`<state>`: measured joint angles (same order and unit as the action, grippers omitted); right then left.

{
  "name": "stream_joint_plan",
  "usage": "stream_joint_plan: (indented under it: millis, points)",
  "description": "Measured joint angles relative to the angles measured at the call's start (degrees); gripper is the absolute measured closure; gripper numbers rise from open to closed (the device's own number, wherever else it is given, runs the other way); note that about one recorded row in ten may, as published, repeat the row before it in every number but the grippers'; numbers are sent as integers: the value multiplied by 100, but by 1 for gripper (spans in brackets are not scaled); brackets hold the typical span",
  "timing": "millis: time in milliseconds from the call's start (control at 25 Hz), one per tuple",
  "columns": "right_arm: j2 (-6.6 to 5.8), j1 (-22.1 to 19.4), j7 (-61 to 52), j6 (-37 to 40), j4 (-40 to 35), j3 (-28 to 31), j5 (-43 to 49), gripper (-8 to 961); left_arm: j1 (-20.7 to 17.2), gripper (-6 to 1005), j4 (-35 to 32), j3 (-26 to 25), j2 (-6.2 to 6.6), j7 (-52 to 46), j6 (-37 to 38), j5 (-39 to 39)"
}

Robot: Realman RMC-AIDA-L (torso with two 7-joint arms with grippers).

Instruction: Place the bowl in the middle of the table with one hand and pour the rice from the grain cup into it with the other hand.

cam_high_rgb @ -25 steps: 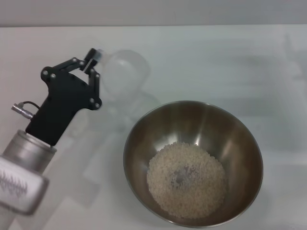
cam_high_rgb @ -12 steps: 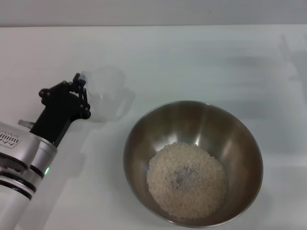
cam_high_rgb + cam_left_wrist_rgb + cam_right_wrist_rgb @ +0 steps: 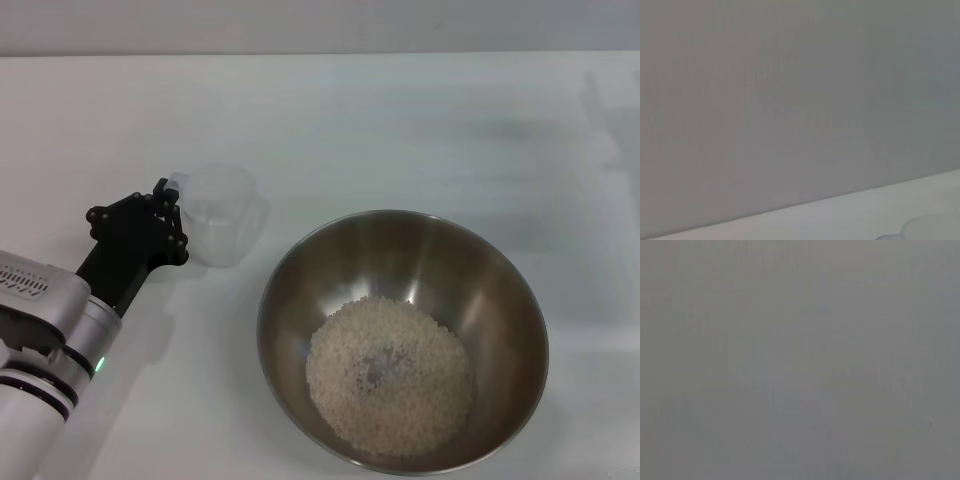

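Note:
The steel bowl [image 3: 420, 250] stands on the white table [image 3: 400, 120] at the front, slightly right of centre, with a heap of rice [image 3: 390, 375] in its bottom. The translucent grain cup [image 3: 222, 212] stands upright to the left of the bowl and looks empty. My left gripper [image 3: 168, 196] is shut on the cup's side handle, low at the table. The cup's rim [image 3: 935, 227] shows at the edge of the left wrist view. My right gripper is out of view.
A grey wall runs along the table's far edge [image 3: 320, 52]. The right wrist view shows only plain grey. Bare tabletop lies behind and to the right of the bowl.
My left gripper has brought the cup down and back to the left, away from the bowl, from tilted to upright by the table. The bowl and rice have not moved.

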<state>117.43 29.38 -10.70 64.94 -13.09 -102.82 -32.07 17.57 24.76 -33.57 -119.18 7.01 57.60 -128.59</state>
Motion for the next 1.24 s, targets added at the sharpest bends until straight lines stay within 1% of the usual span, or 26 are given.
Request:
stream_joint_plan:
  millis: [120,200,360,440,560,600,640,720,760,920,1000,1040,1080,1120,1200,1240]
  points:
    - [-5,1,-1,2,0,-1,1,245,15,883,-15,7,0,-1,-52,19]
    - [-9,2,-2,2,0,-1,2,245,56,880,-29,-14,0,-17,-246,46]
    - [-27,4,-3,3,0,-7,5,245,55,876,-25,-13,0,-18,-271,59]
    - [-39,13,-3,3,0,-11,6,245,-67,874,17,-21,0,-56,-119,117]
    - [-54,30,-3,2,0,-17,8,245,-67,870,17,-21,0,-56,-119,117]
    - [-58,35,-2,2,0,-17,8,245,-181,869,21,-4,7,-164,47,123]
    - [-62,42,-2,2,0,-17,9,245,-256,819,22,22,19,-259,134,103]
    - [-69,52,7,3,0,-17,9,245,-256,720,22,22,19,-259,134,103]
    - [-75,57,19,3,0,-13,9,245,-441,671,-11,157,38,-445,393,63]
    - [-90,51,10,2,0,21,9,245,-771,461,-36,289,68,-644,907,60]
    - [-86,30,-4,11,-1,14,8,245,-881,461,-39,272,70,-716,1186,70]
    - [-67,20,-5,28,-4,-4,9,245,-958,461,-42,229,68,-767,1460,92]
    - [-13,10,-4,53,-7,-36,9,245,-1003,461,-45,130,56,-831,1777,107]
    - [-13,10,-4,53,-7,-36,9,245,-1003,461,-45,130,56,-831,1777,107]
    - [57,8,12,61,-11,-46,21,245,-993,461,-26,-59,47,-903,1973,106]
    - [92,2,23,69,-12,-51,68,245,-993,461,-26,-59,47,-903,1973,106]
